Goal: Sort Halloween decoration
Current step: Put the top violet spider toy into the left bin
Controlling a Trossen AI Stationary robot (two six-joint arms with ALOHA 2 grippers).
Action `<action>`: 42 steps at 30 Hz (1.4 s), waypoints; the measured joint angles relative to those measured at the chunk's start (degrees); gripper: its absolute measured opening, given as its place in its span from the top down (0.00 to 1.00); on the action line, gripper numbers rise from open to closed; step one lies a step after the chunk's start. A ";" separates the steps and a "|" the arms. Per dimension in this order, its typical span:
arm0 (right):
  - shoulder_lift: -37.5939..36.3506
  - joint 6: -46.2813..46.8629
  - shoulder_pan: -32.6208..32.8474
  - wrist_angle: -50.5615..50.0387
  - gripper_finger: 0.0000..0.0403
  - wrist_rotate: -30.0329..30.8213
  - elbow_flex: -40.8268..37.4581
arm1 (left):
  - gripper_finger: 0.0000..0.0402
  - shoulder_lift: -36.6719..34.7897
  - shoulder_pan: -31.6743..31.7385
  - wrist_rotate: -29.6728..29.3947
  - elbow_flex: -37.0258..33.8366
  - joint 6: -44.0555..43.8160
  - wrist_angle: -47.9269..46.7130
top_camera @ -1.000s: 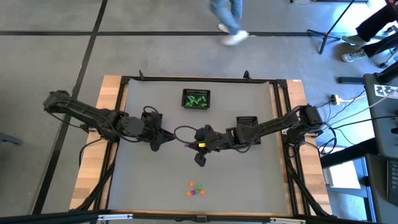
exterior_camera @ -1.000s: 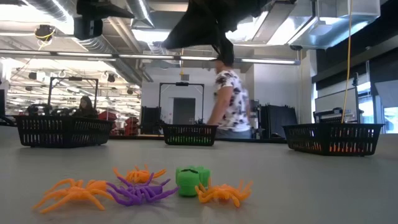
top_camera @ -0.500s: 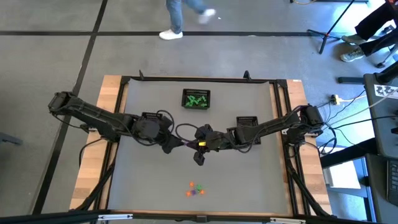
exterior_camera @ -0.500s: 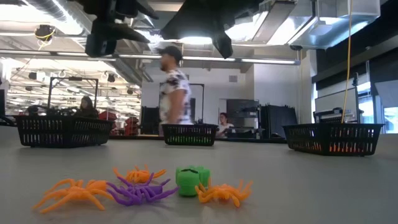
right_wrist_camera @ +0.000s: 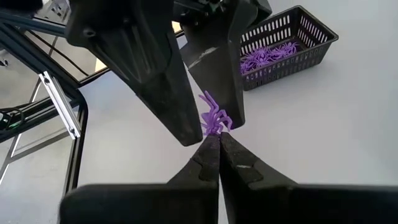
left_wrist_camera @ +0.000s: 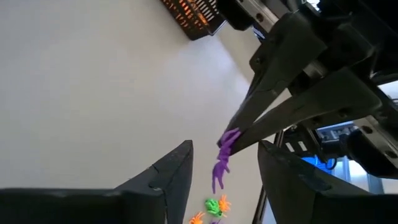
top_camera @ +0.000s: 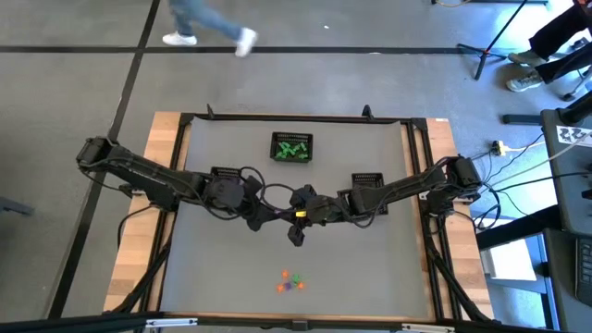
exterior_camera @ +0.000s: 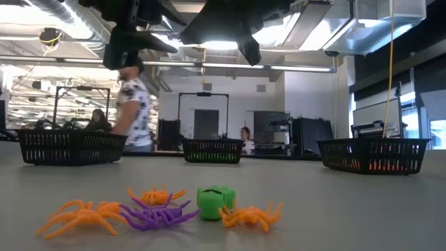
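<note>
Pinching a purple spider (right_wrist_camera: 212, 116) between tightly pressed fingertips, our right gripper (right_wrist_camera: 219, 138) is hovering above the middle of the table (top_camera: 370, 250). In the left wrist view we are seeing the same purple spider (left_wrist_camera: 225, 155) dangling from those closed tips. Our left gripper (left_wrist_camera: 225, 165) is facing it with fingers spread, one on either side of the spider, not touching it as far as we can tell. From above, we are seeing the left gripper (top_camera: 266, 215) just beside the right gripper (top_camera: 296, 233), both arms reaching in from opposite sides.

We are seeing a small cluster of trinkets lying near the table's front edge (top_camera: 291, 280). At table height it is showing as two orange spiders (exterior_camera: 80, 215) (exterior_camera: 251, 214), a smaller orange one (exterior_camera: 155, 195) behind, a purple spider (exterior_camera: 159, 214) between them, and a green pumpkin-like piece (exterior_camera: 215, 201) touching the orange spider beside it.

We are seeing three black mesh baskets: one holding green pieces (top_camera: 291, 149) at the far side, one beside the right arm (top_camera: 368, 181) holding orange pieces (left_wrist_camera: 194, 11), and one holding purple spiders (right_wrist_camera: 283, 45) under the left arm.

A person (exterior_camera: 136, 106) is walking through the room behind the table, and others are sitting farther back.
</note>
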 joint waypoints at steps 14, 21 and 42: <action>0.00 -0.02 0.00 -0.24 1.00 -0.47 0.00 | 0.95 -0.01 0.00 -0.28 0.00 0.22 -0.03; 0.00 0.04 0.00 -0.24 0.96 -0.50 0.00 | 0.99 -0.01 -0.02 -0.02 0.00 0.24 -0.03; -6.58 1.07 0.00 -11.06 0.50 -3.01 0.09 | 1.00 -17.20 6.08 -8.16 -0.07 -0.42 -41.09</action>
